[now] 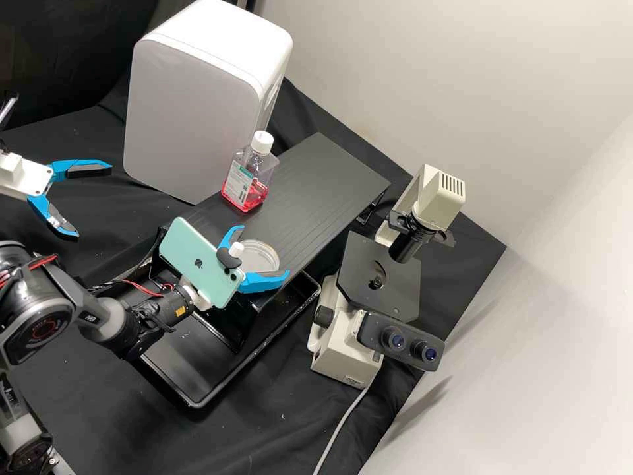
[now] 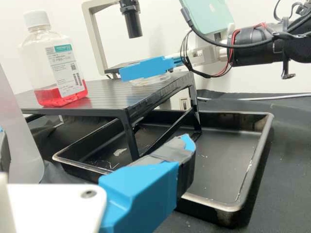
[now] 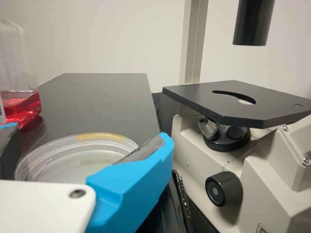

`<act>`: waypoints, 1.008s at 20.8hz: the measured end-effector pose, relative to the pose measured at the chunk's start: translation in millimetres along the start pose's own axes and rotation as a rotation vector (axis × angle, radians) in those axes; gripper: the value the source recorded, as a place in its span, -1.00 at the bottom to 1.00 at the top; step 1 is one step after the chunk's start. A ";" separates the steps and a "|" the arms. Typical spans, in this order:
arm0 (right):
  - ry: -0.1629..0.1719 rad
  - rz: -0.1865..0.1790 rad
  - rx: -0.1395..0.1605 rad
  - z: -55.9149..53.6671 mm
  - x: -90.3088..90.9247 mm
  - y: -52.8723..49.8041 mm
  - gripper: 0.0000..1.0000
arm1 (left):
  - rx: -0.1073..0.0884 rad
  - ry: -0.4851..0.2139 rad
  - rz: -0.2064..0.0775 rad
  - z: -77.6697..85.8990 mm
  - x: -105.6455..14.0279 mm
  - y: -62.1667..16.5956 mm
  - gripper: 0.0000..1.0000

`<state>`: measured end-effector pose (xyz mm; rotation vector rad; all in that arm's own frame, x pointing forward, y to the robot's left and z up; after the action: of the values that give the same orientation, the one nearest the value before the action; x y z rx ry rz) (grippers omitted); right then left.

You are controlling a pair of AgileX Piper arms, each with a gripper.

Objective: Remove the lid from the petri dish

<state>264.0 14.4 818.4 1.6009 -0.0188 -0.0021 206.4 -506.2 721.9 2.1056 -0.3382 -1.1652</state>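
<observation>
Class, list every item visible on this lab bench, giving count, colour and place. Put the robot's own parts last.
Round clear plastic petri dish: one, transparent, near end of the shelf.
Flat raised shelf: one, black, standing in the tray.
Shallow tray: one, black, on the bench.
Clear plastic bottle with white cap: one, holding red liquid, left edge of the shelf.
Rounded box-shaped appliance: one, white, behind the shelf.
Microscope: one, cream with black stage, right of the shelf.
Cloth-covered bench: one, black.
Phone: one, mint green, on the right wrist.
Left gripper: blue jaws open, at the left edge.
Right gripper: blue jaws open either side of the dish.
</observation>
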 end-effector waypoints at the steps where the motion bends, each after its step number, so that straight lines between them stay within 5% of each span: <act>1: 0.003 0.002 0.000 0.0 0.1 0.0 -1.00 | 0.000 0.000 0.000 0.0 0.0 0.0 1.00; 21: 0.014 0.012 0.014 -0.8 -0.4 0.7 -1.00 | 0.000 0.000 0.000 0.0 0.0 0.0 1.00</act>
<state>263.7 15.2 819.1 1.6150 -0.0179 0.0187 206.4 -506.2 721.9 2.1056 -0.3382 -1.1652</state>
